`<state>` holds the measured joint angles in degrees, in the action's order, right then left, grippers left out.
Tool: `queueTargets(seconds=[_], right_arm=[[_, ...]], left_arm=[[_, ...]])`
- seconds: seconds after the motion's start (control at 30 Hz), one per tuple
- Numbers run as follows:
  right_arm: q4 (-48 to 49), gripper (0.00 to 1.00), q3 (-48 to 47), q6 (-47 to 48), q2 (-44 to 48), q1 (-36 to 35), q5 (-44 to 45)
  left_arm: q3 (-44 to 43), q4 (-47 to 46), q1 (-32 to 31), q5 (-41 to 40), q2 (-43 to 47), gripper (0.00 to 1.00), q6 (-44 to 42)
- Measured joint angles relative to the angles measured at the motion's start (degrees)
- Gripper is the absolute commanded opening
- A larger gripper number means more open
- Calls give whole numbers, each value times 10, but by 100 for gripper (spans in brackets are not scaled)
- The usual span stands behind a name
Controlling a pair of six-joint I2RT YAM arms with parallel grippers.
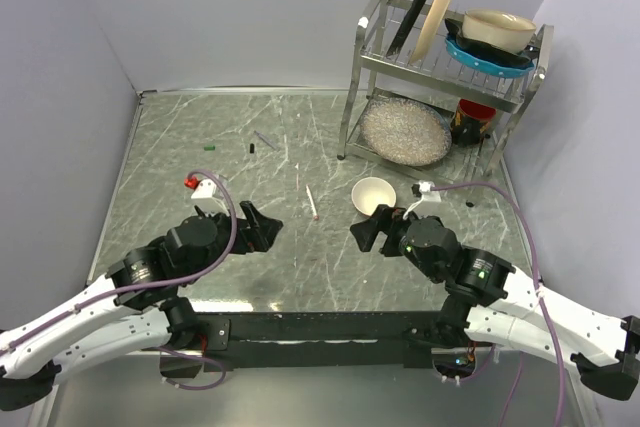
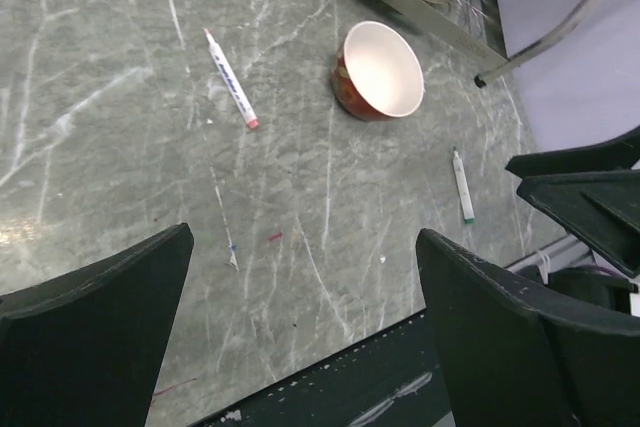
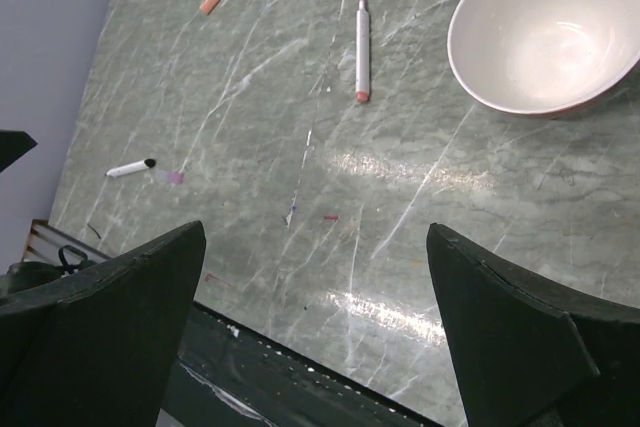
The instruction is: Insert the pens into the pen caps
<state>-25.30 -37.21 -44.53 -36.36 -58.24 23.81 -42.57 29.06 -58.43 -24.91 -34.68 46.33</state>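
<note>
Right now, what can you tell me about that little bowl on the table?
The bowl is small and round, glossy like glazed ceramic. It is plain white inside and dark red outside, with a faint pattern. It is empty and stands mouth up on the grey marbled table, just in front of the metal rack and to the right of a white pen. The open right gripper is near it but apart. Only the table touches it.

Even overhead light, sharp views, soft glare on the marble table [image 3: 400, 162].
</note>
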Motion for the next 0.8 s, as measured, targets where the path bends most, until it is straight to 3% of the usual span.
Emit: queueTargets(seconds=[0.23,0.37,0.8], right_arm=[[-12,93,-52,-2,-89,0,5],[-22,86,-158,8,-228,5,23],[-27,85,-416,83,-673,106,-37]], left_arm=[[0,41,0,-34,7,99,21],[-3,71,0,-46,23,99,40],[-10,129,0,-49,115,99,74]])
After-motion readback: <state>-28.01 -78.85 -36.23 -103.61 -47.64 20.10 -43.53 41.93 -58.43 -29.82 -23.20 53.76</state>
